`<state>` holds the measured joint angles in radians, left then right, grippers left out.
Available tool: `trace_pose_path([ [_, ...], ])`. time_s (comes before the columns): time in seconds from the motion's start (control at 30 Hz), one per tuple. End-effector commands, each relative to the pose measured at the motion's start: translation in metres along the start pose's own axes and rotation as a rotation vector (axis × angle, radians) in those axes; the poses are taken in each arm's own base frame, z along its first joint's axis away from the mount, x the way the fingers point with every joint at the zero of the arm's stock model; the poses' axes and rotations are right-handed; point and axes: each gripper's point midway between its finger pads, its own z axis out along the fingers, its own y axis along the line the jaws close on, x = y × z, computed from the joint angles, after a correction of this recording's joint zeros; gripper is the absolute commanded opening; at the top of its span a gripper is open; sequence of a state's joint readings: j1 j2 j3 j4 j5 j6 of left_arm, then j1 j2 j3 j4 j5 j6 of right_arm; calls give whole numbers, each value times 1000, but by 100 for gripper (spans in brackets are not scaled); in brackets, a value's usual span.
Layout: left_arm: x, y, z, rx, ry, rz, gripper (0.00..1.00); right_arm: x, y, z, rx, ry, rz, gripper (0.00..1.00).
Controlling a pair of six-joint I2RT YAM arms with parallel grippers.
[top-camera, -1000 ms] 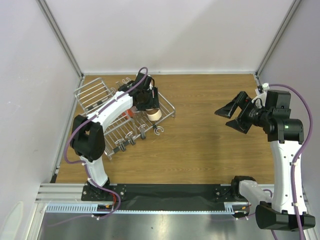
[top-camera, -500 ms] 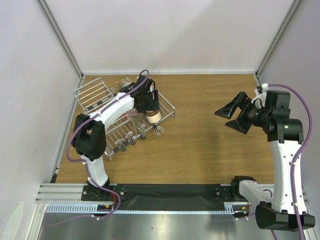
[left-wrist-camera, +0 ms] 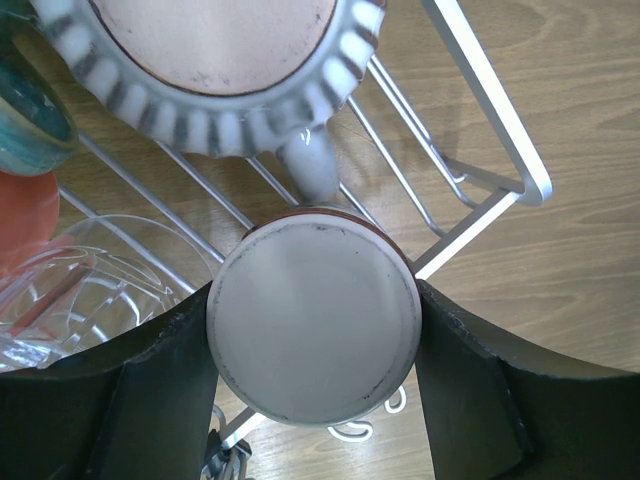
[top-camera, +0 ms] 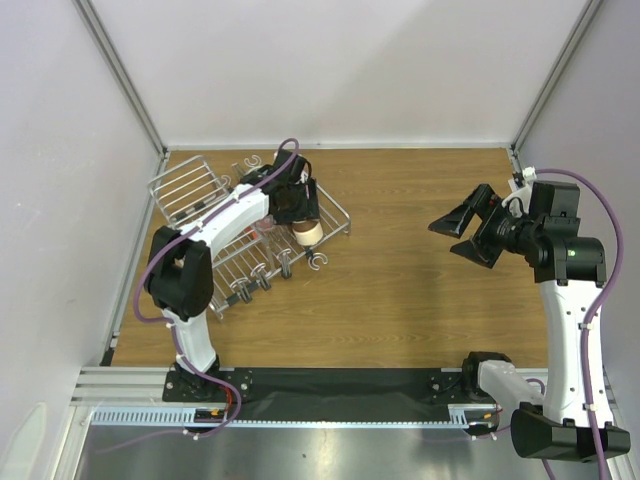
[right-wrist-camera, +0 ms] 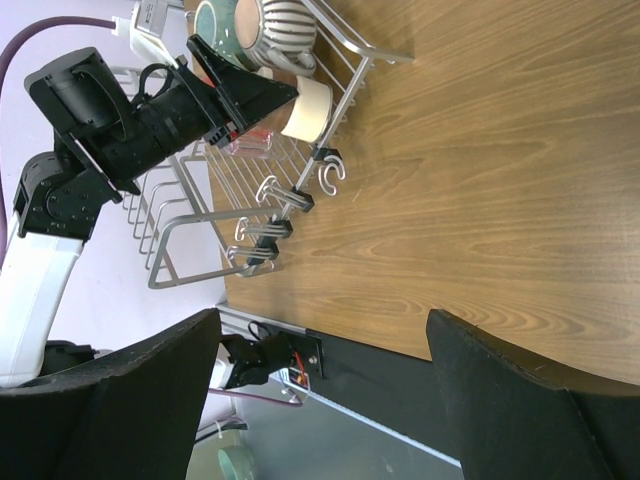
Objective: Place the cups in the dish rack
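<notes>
My left gripper (top-camera: 301,214) is shut on a cream cup (left-wrist-camera: 313,318), held upside down with its pale round base toward the wrist camera, over the right end of the dish rack (top-camera: 190,187). One black finger presses on each side of the cup. In the rack (left-wrist-camera: 489,132) right behind it stands a white ribbed mug (left-wrist-camera: 220,60), also upside down. A dark teal mug (left-wrist-camera: 28,112), a red mug (left-wrist-camera: 22,218) and a clear glass (left-wrist-camera: 100,285) lie to the left. My right gripper (top-camera: 466,232) hangs open and empty above the right side of the table.
The rack's front rail carries black clips (top-camera: 262,281) and white hooks (top-camera: 319,261). The wooden table (top-camera: 420,290) stretches between the rack and the right arm. White walls stand on three sides, and a black strip (top-camera: 340,382) runs along the near edge.
The left gripper and its cup have shifted a little over the rack's right end. The right arm has not moved.
</notes>
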<state>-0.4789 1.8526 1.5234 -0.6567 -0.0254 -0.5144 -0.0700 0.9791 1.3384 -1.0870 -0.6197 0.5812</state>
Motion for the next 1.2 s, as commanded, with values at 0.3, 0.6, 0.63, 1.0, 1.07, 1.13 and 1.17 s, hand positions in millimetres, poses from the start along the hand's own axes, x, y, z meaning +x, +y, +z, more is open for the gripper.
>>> trace_pose_path([
  [0.3,-23,8,20,-38,-127,-134,0,1,5,1,-38,17,-11,91],
  [0.6,-11,17,23,-83,-82,-86,0,2,2,3,-36,21,2,91],
  [0.63,-9,20,24,-98,-79,-81,0,2,2,3,-37,19,2,91],
  [1.0,8,28,20,-135,-44,-51,38,4,4,5,-62,21,17,91],
  [1.07,8,26,19,-125,-52,-51,50,5,5,3,-66,18,14,90],
  [1.13,8,22,18,-105,-47,-49,60,5,5,3,-68,18,14,90],
  [1.17,7,21,18,-98,-46,-46,61,5,6,2,-69,17,14,90],
])
